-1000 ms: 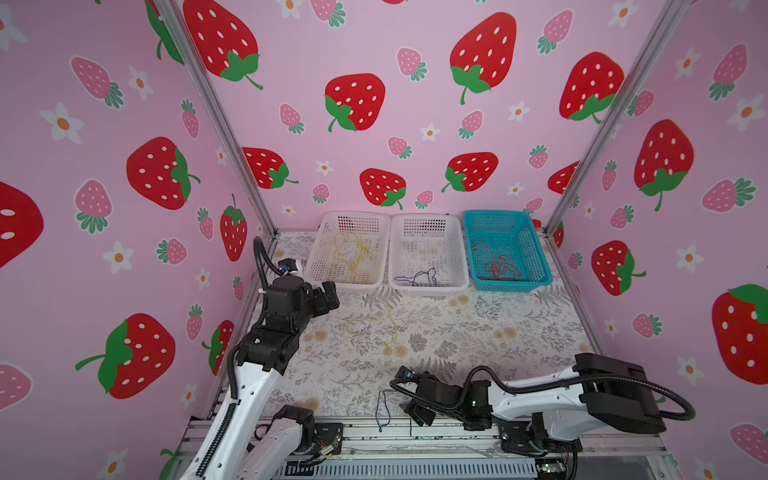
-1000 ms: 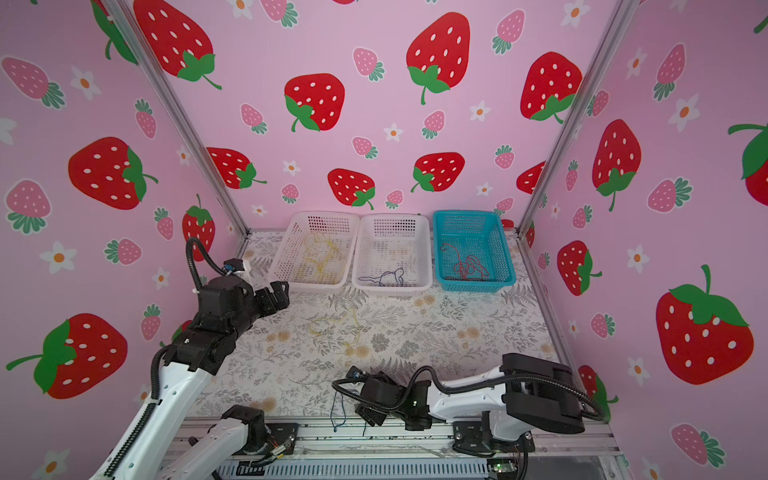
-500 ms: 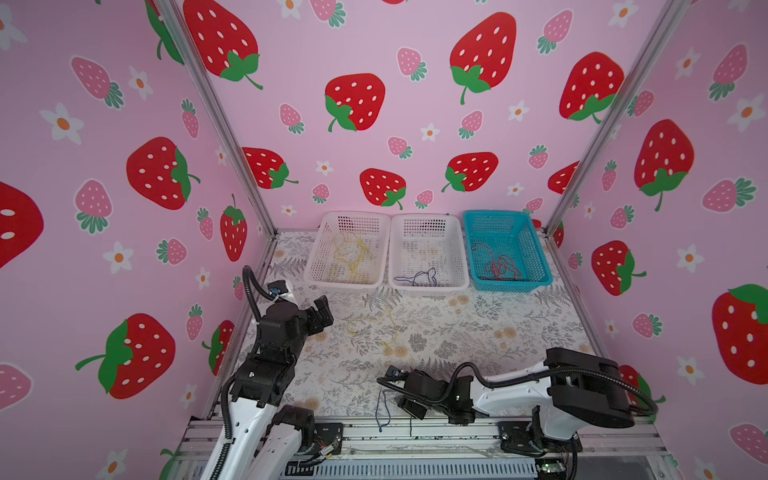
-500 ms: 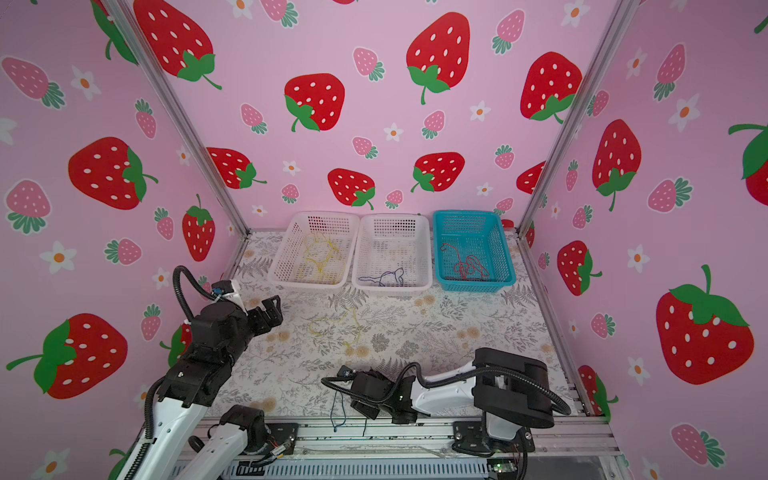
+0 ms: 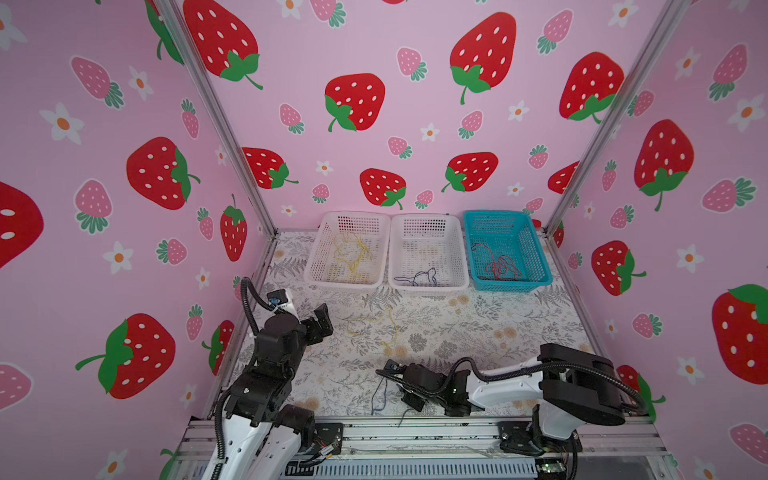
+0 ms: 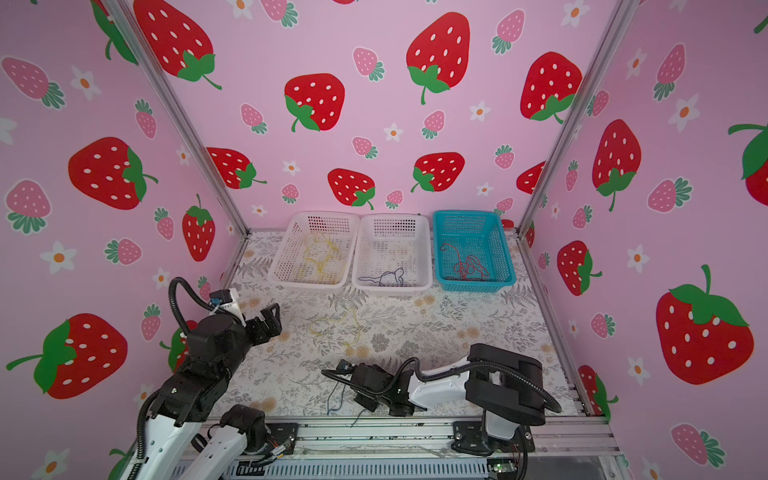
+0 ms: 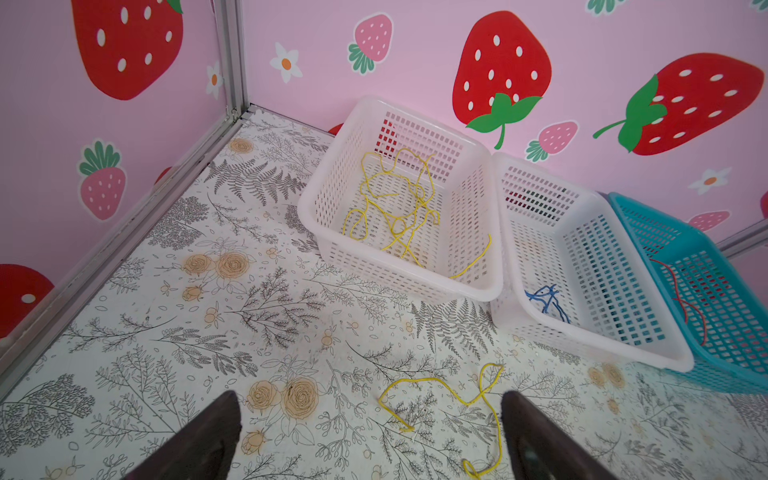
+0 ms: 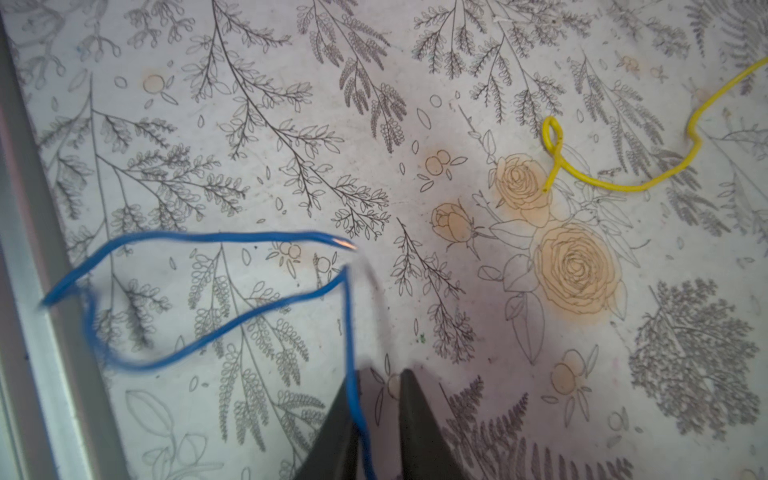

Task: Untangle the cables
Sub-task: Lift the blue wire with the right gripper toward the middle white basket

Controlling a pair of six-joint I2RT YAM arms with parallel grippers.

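- Your right gripper (image 8: pixel 380 374) sits low over the table (image 5: pixel 498 332), well apart from the middle white basket (image 5: pixel 428 286), on the arm-base side of it.
- Its fingers (image 8: pixel 332 436) stand almost together with a narrow gap. The loose blue cable (image 8: pixel 216 237) runs into that gap along one finger. You cannot tell whether it is truly pinched.
- That cable is string-thin and bright blue. It bends out from the fingers in an open, wavy loop, one end shows a coppery tip, and a far bend crosses onto the metal rail (image 8: pixel 25 291). It looks blurred.
- Your left gripper (image 7: pixel 370 399) has its fingers (image 7: pixel 199 440) spread wide, holding nothing.
- The loose yellow cable (image 7: pixel 432 379) lies flat on the table just ahead of them, between that gripper and the middle white basket. It is thin and kinked, with a small curl at one end.
- Inside the middle white basket a dark blue cable (image 5: pixel 415 278) curls by the near wall.
- In both top views, the white basket (image 5: pixel 311 266) just left of it holds yellow cables (image 5: pixel 353 257).
- The teal basket (image 5: pixel 540 270) just right of it holds red cables (image 5: pixel 498 266).
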